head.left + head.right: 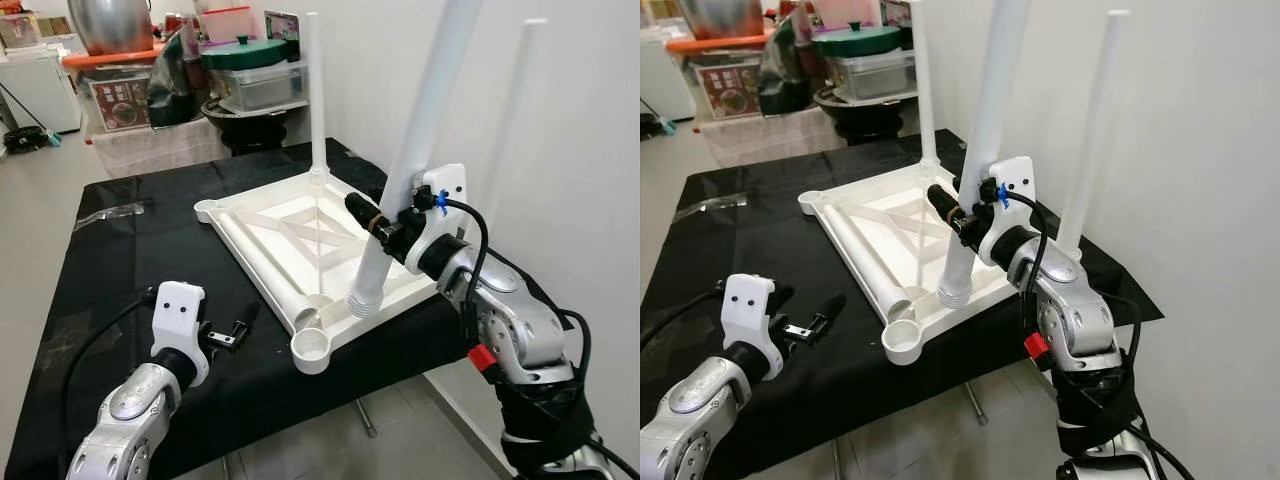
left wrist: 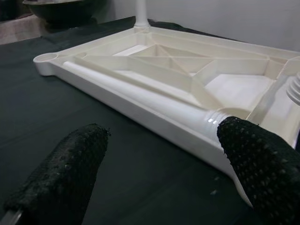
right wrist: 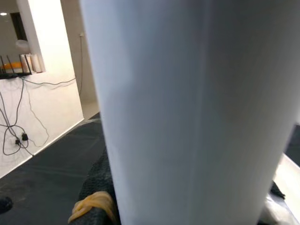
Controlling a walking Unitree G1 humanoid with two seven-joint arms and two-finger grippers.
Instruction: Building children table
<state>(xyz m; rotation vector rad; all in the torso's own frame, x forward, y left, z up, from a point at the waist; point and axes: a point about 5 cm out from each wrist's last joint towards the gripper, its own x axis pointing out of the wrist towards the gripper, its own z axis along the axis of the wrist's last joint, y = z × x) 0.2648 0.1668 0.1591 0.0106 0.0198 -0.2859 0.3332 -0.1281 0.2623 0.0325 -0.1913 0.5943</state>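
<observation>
- The white plastic children's tabletop point(image 1: 300, 225) lay upside down on the black-covered desk point(image 1: 130, 260), its ribbed underside facing up.
- Two white tubular legs already stood upright in it: one in the far corner socket point(image 1: 316, 100), one at the right, close to the wall point(image 1: 1092, 140).
- A third white leg point(image 2: 140, 96) lay flat along the left edge of the tabletop, its threaded end towards the near corner.
- The step in hand appeared to be fitting a further leg. The right claw point(image 1: 385, 225) was clenched around a white tubular leg point(image 1: 400, 190), held tilted, with its threaded lower end hanging just above the near part of the tabletop.
- The empty round corner socket point(image 1: 311, 348) sat at the near corner, just left of that threaded end.
- By my judgement, the next move called for bringing the leg upright, centring its thread over the socket, then pressing or twisting it home.
- The left claw point(image 1: 228, 332) hovered low over the desk, near and left of the tabletop, its fingers point(image 2: 70, 173) spread wide and grasping nothing.
</observation>
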